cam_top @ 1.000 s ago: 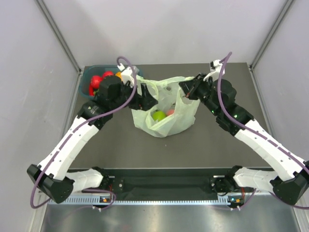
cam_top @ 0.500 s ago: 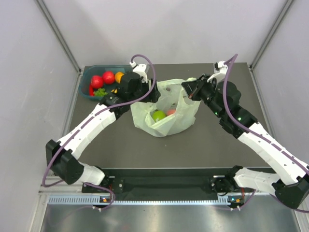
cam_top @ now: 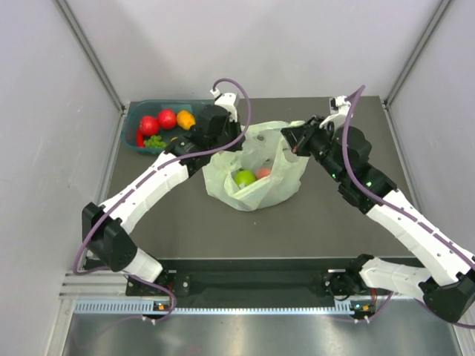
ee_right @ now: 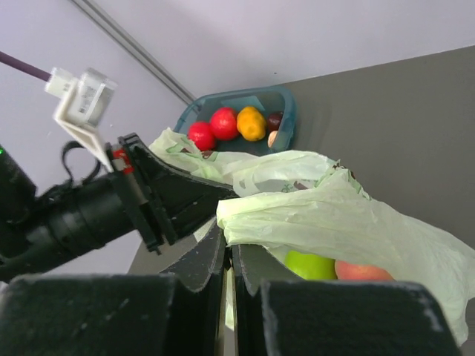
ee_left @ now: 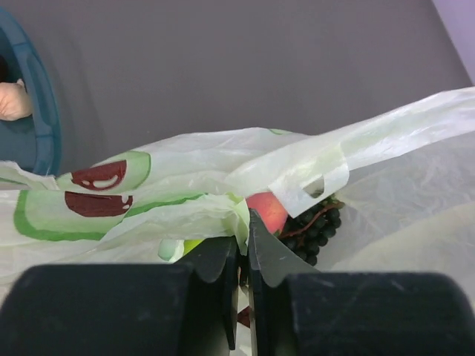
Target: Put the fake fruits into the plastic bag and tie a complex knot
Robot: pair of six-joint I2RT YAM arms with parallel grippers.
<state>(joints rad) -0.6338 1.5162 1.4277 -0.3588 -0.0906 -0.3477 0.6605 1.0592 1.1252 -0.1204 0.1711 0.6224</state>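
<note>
Bag mouth flanked by both grippers

The bag (cam_top: 260, 189) stands mid-table, with the left gripper (cam_top: 231, 146) and right gripper (cam_top: 292, 139) crowding its rim. The tub (cam_top: 129, 122) blocks the far-left corner. The table (cam_top: 223, 230) lies bare in front.

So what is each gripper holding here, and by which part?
Both hold the plastic bag: the left gripper pinches the mouth edge on its side, the right gripper the opposite edge.
</note>
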